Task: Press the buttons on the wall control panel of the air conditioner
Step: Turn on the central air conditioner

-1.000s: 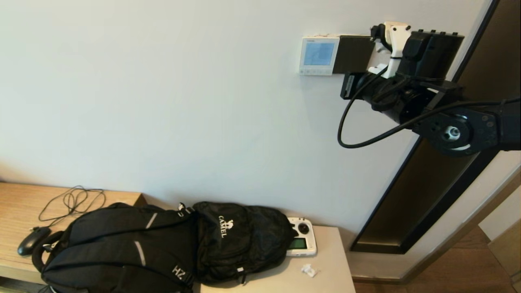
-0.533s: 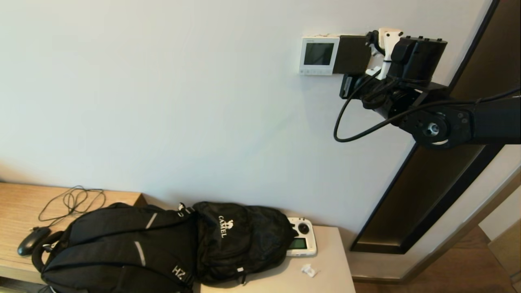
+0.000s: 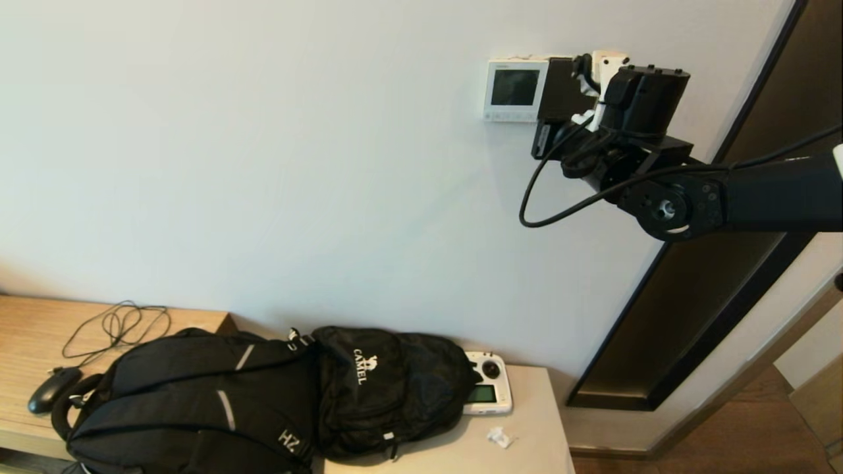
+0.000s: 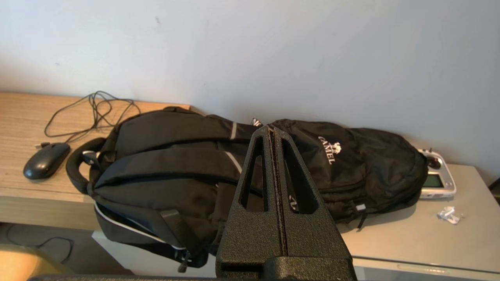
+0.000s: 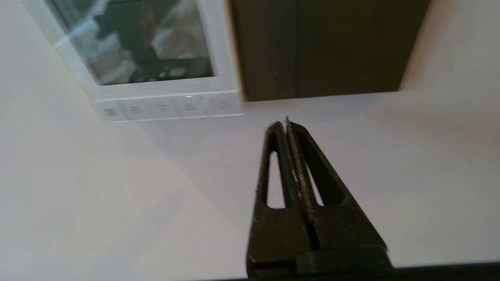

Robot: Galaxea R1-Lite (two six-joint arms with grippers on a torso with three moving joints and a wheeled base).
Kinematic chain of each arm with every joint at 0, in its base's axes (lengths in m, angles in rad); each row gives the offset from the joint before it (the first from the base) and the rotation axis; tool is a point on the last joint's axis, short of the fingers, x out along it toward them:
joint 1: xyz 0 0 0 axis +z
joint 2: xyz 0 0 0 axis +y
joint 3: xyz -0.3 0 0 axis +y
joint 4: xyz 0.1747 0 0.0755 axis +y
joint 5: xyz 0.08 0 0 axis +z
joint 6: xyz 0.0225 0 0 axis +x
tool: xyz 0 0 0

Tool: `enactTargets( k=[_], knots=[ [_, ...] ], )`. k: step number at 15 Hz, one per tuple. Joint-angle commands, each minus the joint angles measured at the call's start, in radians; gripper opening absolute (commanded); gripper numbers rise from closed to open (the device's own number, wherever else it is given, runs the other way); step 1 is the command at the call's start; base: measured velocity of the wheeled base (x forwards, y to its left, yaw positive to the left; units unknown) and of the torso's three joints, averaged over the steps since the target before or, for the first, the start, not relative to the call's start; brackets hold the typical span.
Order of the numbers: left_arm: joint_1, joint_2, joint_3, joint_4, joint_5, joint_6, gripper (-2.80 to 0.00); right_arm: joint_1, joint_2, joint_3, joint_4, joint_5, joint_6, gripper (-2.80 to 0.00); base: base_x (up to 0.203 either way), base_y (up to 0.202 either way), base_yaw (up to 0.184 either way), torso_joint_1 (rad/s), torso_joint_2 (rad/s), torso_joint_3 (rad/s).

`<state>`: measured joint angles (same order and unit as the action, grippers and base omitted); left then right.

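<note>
Right gripper [image 5: 287, 125] is clenched with nothing between its fingers, tips pointed at bare wall just under the lower edge of the black glossy panel [image 5: 320, 47]. The wall control panel [image 3: 512, 89] sits up and to the left of the tips, adjoining the black one; its screen is dark. The buttons [image 5: 168, 107] run along its lower edge, near the tips but apart from them. Left gripper [image 4: 272, 134] is clenched on nothing, hanging above the black backpack [image 4: 187, 164] on the desk [image 4: 23, 117].
</note>
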<state>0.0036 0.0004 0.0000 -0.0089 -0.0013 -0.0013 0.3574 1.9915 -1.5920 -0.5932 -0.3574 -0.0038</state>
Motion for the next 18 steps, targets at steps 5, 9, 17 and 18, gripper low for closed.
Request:
enactTargets(
  k=[5,9,17,18],
  knots=[
    [-0.001,0.0,0.0,0.0,0.0,0.0,-2.8,0.043,0.045,-0.078,-0.005,-0.008,-0.004,-2.8,0.0,0.0,0.0,0.0,0.0,0.0],
    [-0.001,0.0,0.0,0.0,0.001,0.0,-2.8,0.041,0.068,-0.115,-0.005,-0.006,-0.007,-2.8,0.0,0.0,0.0,0.0,0.0,0.0],
    [0.001,0.0,0.0,0.0,0.0,0.0,-2.8,0.034,0.075,-0.126,0.001,-0.003,-0.005,-2.8,0.0,0.0,0.0,0.0,0.0,0.0],
    [-0.001,0.0,0.0,0.0,0.0,0.0,-2.8,0.032,0.077,-0.127,0.002,-0.003,-0.004,-2.8,0.0,0.0,0.0,0.0,0.0,0.0]
  ],
)
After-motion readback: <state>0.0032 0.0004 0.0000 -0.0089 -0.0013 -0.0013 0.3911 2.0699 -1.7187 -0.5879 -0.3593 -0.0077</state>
